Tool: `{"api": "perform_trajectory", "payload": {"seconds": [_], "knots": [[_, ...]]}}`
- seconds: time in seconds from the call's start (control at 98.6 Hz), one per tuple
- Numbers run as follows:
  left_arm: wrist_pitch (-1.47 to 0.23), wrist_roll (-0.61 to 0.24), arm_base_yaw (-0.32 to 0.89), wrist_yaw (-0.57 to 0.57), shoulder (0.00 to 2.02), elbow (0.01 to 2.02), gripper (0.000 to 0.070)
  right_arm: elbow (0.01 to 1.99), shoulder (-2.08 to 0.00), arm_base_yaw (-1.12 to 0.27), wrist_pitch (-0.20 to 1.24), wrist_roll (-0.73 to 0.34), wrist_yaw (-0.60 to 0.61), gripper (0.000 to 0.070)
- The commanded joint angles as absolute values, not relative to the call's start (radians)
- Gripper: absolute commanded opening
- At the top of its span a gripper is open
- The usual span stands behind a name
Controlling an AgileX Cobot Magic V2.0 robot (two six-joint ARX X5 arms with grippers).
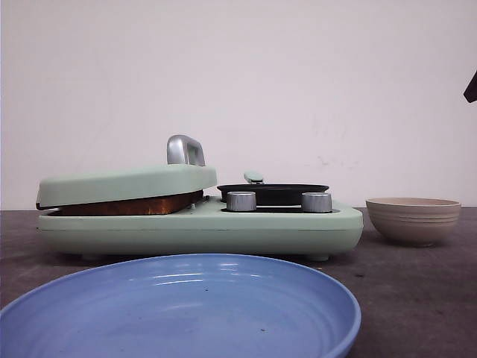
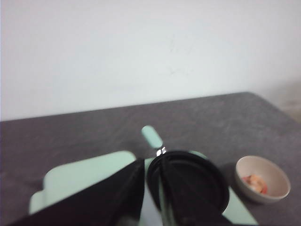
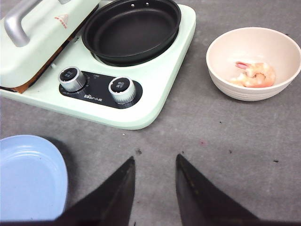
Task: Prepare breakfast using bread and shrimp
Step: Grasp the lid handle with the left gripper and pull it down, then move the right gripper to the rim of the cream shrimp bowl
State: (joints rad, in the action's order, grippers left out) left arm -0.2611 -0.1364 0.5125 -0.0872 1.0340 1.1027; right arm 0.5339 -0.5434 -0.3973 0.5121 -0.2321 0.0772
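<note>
Behind the dark grey desk (image 1: 417, 298) stood a plain white wall. On the desk sat a mint-green breakfast maker (image 1: 201, 227) with a hinged press lid (image 1: 127, 183) on its left half and a round black frying pan (image 3: 131, 29) on its right half. The lid carried a silver handle (image 1: 185, 150) and lay almost closed, slightly tilted, over a brown edge of bread (image 1: 130, 205) that showed in the gap. Two silver knobs (image 3: 73, 78) stood on a black panel at the front; a small line of writing was printed below them and a small red mark on the lid, but both were too small to read.

A beige ribbed bowl (image 3: 254, 63) stood on the desk just to the right of the machine, apart from it, and the shrimp (image 3: 254, 75), pinkish white with an orange end, lay inside it. A blue plate (image 1: 179, 309) was nearest to the front camera.

The right gripper (image 3: 154, 186) hung above bare desk in front of the machine, its black fingers (image 3: 115, 193) spread apart and holding nothing. The left gripper (image 2: 153, 193) hovered over the lid and the pan, its view blurred; its fingers were also parted with nothing between them.
</note>
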Motion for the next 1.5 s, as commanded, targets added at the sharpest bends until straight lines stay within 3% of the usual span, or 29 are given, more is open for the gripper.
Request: {"api": "perform_trajectory", "payload": {"seconds": [0.0,0.172,0.365,0.517,0.68,0.73,0.862,1.491], "knots": [[-0.304,-0.116,0.514,-0.118,1.017,1.121,0.0005,0.538,-0.547,-0.400,0.495,-0.229,0.074,0.0152],[-0.409,-0.116,0.514,-0.161,0.949,1.085,0.0005,0.567,-0.562,-0.388,0.454,-0.271,0.073,0.0151],[-0.281,-0.160,0.515,-0.161,0.789,0.898,0.0005,0.719,-0.719,-0.295,0.467,-0.257,0.093,0.0151],[-0.218,-0.220,0.515,-0.161,0.656,0.756,0.0028,0.907,-0.947,-0.155,0.530,-0.208,0.176,0.0151],[-0.239,-0.229,0.516,-0.160,0.566,0.665,0.0028,1.115,-1.217,-0.002,0.619,-0.199,0.329,0.0155],[-0.249,-0.234,0.516,-0.160,0.550,0.645,0.0028,1.177,-1.297,0.031,0.652,-0.202,0.353,0.0183],[-0.284,-0.238,0.517,-0.160,0.534,0.625,0.0028,1.296,-1.464,0.092,0.721,-0.202,0.359,0.0359],[-0.291,-0.222,0.517,-0.161,0.535,0.625,0.0028,1.324,-1.840,0.120,0.745,-0.281,0.466,0.0361]]}}
